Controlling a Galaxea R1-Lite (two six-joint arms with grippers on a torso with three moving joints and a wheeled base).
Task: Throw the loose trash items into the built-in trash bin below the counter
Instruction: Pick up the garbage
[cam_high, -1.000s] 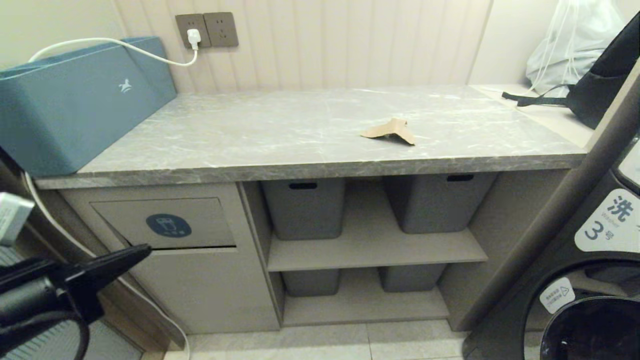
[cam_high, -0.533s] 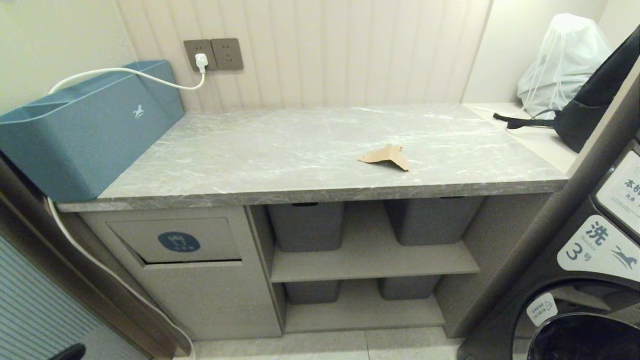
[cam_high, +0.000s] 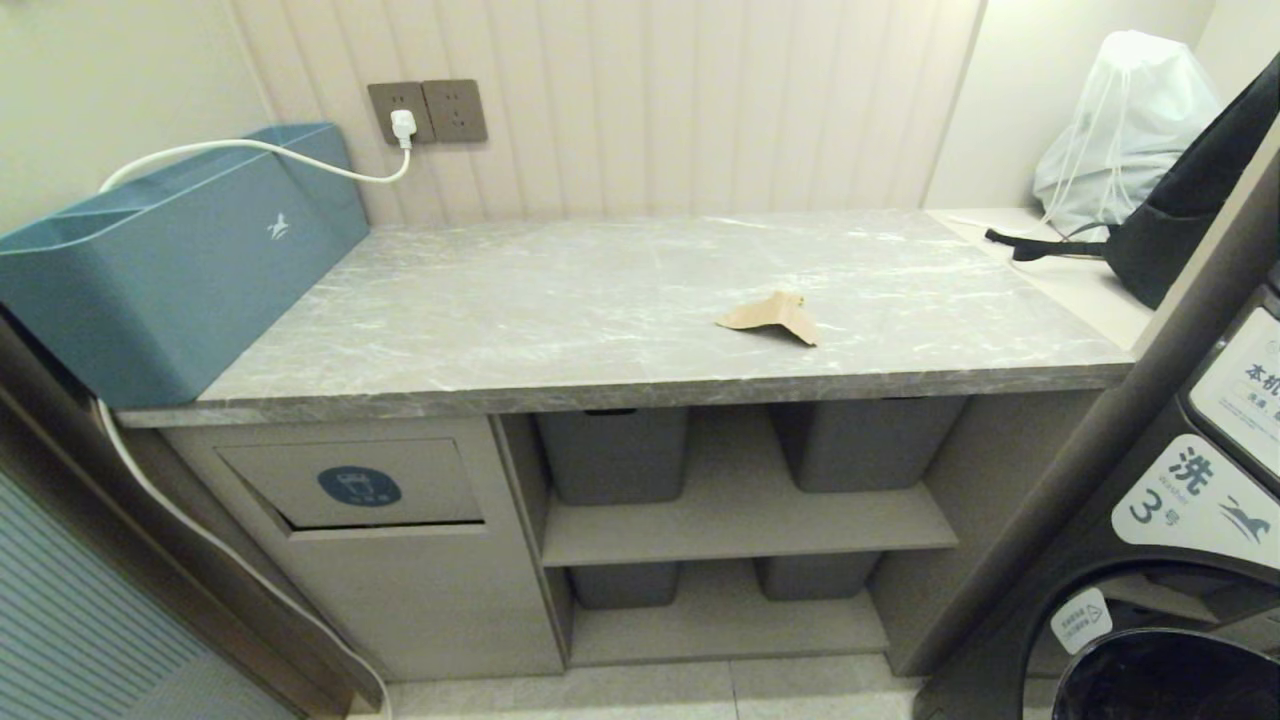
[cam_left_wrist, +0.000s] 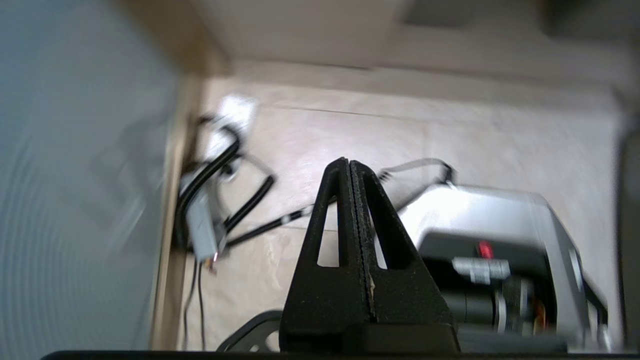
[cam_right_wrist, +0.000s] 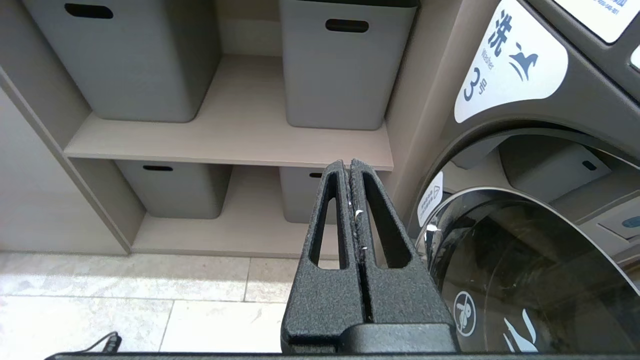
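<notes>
Both grippers, left (cam_left_wrist: 350, 167) and right (cam_right_wrist: 349, 165), are staying pressed closed, empty; blur is hiding my left's surroundings, tan scrap (cam_high: 770, 316) lying at two o'clock.

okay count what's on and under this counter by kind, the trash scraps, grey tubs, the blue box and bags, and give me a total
Cardboard scraps on the counter: 1
Grey tubs on the shelves below: 4
Teal-blue box: 1
Bags, white drawstring and black, on the ledge beside: 2
Total: 8

washer (cam_high: 1195, 560) label (cam_high: 1196, 495) "洗 3", "washer"
</notes>
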